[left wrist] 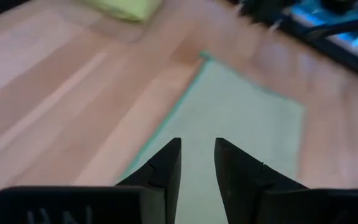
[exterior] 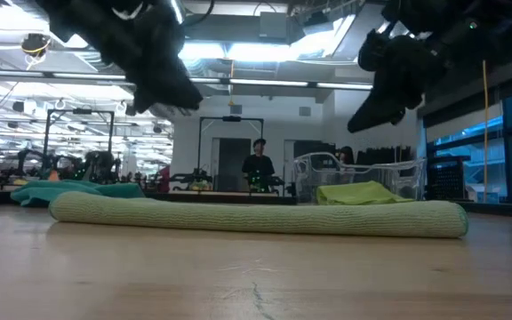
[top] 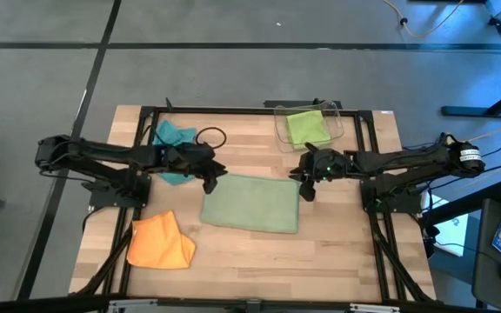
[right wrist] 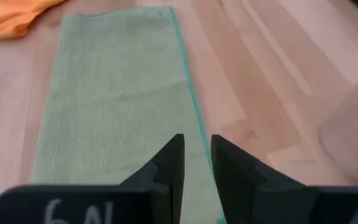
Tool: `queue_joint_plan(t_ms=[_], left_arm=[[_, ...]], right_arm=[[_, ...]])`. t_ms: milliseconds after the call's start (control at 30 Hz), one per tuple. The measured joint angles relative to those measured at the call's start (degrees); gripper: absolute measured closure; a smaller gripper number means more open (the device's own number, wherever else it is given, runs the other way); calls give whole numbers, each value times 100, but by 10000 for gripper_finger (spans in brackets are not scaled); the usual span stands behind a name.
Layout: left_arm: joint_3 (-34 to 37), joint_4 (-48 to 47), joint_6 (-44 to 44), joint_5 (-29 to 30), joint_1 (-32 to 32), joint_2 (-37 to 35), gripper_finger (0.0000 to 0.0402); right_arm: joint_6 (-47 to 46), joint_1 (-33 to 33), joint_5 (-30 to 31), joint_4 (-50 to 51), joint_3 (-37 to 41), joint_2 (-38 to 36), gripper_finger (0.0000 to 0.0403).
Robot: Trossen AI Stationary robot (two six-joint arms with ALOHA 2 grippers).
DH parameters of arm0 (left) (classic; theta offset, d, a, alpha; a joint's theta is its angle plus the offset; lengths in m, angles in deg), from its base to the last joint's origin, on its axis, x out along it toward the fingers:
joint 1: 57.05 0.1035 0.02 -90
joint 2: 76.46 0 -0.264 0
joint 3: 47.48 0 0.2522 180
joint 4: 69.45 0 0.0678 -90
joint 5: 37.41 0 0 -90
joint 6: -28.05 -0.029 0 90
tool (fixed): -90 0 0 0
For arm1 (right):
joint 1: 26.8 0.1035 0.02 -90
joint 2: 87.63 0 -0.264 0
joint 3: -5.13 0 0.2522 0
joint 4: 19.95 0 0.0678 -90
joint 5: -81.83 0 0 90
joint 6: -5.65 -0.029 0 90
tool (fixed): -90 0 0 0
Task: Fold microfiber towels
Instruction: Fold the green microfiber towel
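The larger pale sage towel (top: 250, 203) lies flat at the table's middle, folded into a rectangle; the low view shows it as a long low roll (exterior: 256, 217). My left gripper (top: 209, 183) hangs above its left end and my right gripper (top: 305, 187) above its right end. Both are raised clear of it, with a small gap and nothing between the fingers (left wrist: 197, 149) (right wrist: 196, 146). The teal towel (top: 174, 139) lies crumpled at the far left. The orange towel (top: 159, 242) lies near the front left. The lime green towel (top: 307, 127) lies inside the clear bin.
The clear plastic bin (top: 337, 122) stands at the far right of the table. A black loop of cable sticks out from my left arm. Bare wood shows near the front edge (top: 277, 261). A person (exterior: 258, 164) stands far off in the room behind.
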Motion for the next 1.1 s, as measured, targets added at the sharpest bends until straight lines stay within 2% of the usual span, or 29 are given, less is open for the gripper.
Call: queue_joint_plan(t_ms=[200,367,467,533,733,933,1000,1100], left_arm=[[-7,1206,555,348,-732,712,312],[-67,2192,724,611,-1282,1566,312],[-456,2173,797,860,-1494,2098,312],[-875,2045,527,1000,-1619,2481,312],[-2374,1331,-867,1074,-1794,3545,312],[-3336,1320,-2230,1121,-1837,4374,312],[-3580,1290,-2189,1168,-1844,4659,312],[-3780,1172,-1489,1294,-1833,4987,312]], right_arm=[[464,0,-1,2,-74,-2,321],[276,0,0,221,-74,-2,321],[171,4,-1,529,-74,-2,321],[278,3,-1,890,-74,-38,321],[591,130,-1,1972,-74,-340,321],[-247,277,1,2888,-74,-701,321],[-552,306,37,3038,-74,-858,321],[-909,372,311,3167,-74,-1088,321]])
